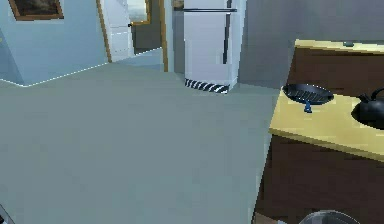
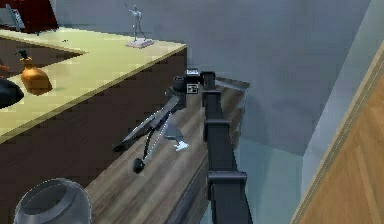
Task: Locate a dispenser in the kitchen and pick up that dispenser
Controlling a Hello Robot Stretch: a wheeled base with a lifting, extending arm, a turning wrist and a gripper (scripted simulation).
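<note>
gripper (image 2: pixel 127 158) near the yellow-topped counter (image 2: pixel 100 60)

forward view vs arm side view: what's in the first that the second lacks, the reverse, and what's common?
Forward view: white fridge, white door, framed picture, dark pan on the yellow-topped counter. Arm side view: the arm, the tool, a small statuette and a brown bottle-like thing. Shared: that counter; the forward view's dark kettle may be the dark shape at the arm side view's left edge.
</note>
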